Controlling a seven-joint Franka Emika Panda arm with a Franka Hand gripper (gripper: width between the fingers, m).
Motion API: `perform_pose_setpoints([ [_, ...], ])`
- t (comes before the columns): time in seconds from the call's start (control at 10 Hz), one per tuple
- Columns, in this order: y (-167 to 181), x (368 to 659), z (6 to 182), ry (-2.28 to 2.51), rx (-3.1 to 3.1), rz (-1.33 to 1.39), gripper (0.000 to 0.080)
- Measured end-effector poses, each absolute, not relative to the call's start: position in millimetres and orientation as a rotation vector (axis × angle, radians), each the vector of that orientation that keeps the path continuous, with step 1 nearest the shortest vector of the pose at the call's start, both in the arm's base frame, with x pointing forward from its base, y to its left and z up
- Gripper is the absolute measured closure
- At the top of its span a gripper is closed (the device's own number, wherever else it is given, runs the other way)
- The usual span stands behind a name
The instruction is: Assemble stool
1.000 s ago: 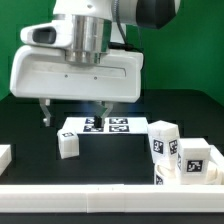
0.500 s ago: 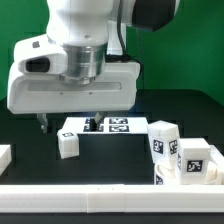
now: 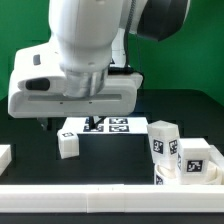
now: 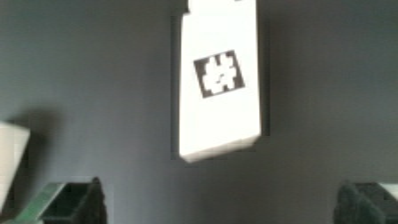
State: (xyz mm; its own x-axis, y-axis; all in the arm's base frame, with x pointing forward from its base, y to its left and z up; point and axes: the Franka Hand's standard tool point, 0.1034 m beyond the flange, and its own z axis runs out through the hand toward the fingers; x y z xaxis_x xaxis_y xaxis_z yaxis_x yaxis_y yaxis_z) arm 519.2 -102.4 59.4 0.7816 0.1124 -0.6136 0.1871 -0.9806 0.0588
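Note:
In the wrist view a long white leg block [image 4: 222, 80] with one black-and-white tag lies flat on the dark table. My gripper [image 4: 221, 206] hangs above it, open, its dark fingertips [image 4: 71, 205] far apart with nothing between them. In the exterior view the gripper's big white housing [image 3: 70, 88] hides all but the tips of the fingers. Two tagged leg blocks [image 3: 163, 138] [image 3: 196, 158] stand at the exterior view's right. A rounded white part [image 3: 168, 179] shows under them, half hidden by the front rail. I cannot tell whether it is the seat.
The marker board [image 3: 112, 125] lies flat behind the housing. A small tagged white block [image 3: 68, 145] stands in front of it. Another white block [image 3: 4, 155] sits at the far left. A white rail [image 3: 110, 196] runs along the front. A white edge [image 4: 11, 160] shows beside the leg.
The arm has turned and the housing has dropped lower and nearer the camera. The fingers, plain a second ago, now show only their tips below the housing. The jaws stay wide.

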Motion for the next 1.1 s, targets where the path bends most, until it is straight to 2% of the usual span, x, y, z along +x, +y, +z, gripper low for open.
perform_pose_setpoints([
  [0.4, -102.2, 500.4, 42.5, 0.126, 2.723, -1.308, 0.0151],
  [0.6, -97.9, 493.4, 36.2, 0.108, 2.722, -1.328, 0.0151],
  [1.1, -108.1, 490.0, 34.1, 0.096, 2.748, -1.345, 0.0151],
])
